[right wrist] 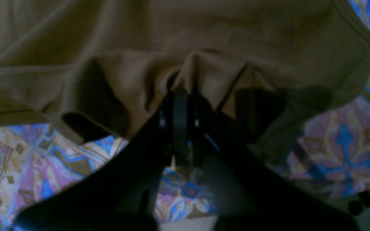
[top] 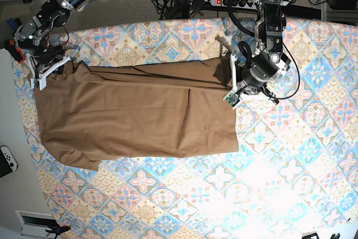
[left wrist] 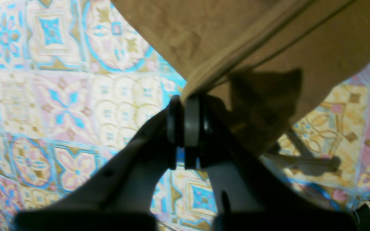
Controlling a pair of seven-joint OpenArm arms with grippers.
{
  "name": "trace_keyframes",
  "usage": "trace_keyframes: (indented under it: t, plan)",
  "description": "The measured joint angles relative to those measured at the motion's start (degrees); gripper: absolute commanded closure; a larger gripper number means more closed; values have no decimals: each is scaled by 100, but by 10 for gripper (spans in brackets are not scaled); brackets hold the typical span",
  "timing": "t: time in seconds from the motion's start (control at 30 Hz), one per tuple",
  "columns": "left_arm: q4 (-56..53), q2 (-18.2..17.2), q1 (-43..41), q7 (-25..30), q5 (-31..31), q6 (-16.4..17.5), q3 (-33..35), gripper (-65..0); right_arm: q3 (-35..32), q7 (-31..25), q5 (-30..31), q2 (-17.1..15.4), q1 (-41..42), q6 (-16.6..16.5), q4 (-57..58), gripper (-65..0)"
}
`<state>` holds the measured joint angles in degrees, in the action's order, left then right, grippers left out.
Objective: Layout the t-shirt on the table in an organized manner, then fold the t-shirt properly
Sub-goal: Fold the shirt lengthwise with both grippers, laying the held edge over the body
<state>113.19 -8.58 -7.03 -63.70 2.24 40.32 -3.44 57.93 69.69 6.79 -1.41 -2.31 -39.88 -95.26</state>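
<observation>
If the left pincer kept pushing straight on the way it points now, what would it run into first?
The left pincer is shut on the hem of the t-shirt, so the brown cloth is right at its tips. Going straight on, it would likely just push into more of that shirt; the table probably lies beyond, but depth is unclear.

Both tools (left wrist: 185, 122) (right wrist: 180, 125) apparently clamped, arms apart.

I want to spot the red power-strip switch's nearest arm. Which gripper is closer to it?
Left. The left gripper, pinching the t-shirt, sits just below the red switch; the right gripper is far across the table.
</observation>
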Motion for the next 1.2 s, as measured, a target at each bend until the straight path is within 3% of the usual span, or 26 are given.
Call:
trace_keyframes:
  t: [0.2, 0.27, 0.37, 0.47, 0.53, 0.63, 0.8, 1.07, 1.2]
  plan:
    - [-507, 0, 289, -4, 0, -2, 0, 0, -122, 90, -92, -81, 501, 2, 28, 0]
    - [-566, 0, 385, 2, -2, 0, 0, 0, -186, -35, -28, -238, 787, -44, 22, 0]
    - [-566, -28, 422, 0, 15, 0, 79, 0, -162, -90, -544, -372, 929, -2, 2, 0]
    - [-577, -66, 531, 42, 516, 2, 468, 0, -131, 105, -785, -302, 916, -4, 66, 0]
    - [-577, -31, 540, 50, 1128, 0, 828, 0, -173, 15, -717, -315, 1019, -2, 249, 0]
    - [-586, 11, 492, 68, 1572, 9, 1204, 0, -367, -74, -684, -343, 1071, -2, 544, 0]
    - [-586, 221, 498, 68, 1803, 0, 914, 0, -367, -317, -748, -326, 992, -2, 874, 0]
    - [-1178, 205, 570, 68, 1821, 2, 575, 0, -385, -422, -730, -337, 1027, -2, 1250, 0]
    - [-1384, 208, 575, 372, 1834, 0, 573, 0, -367, -356, -831, -341, 1401, 2, 1287, 0]
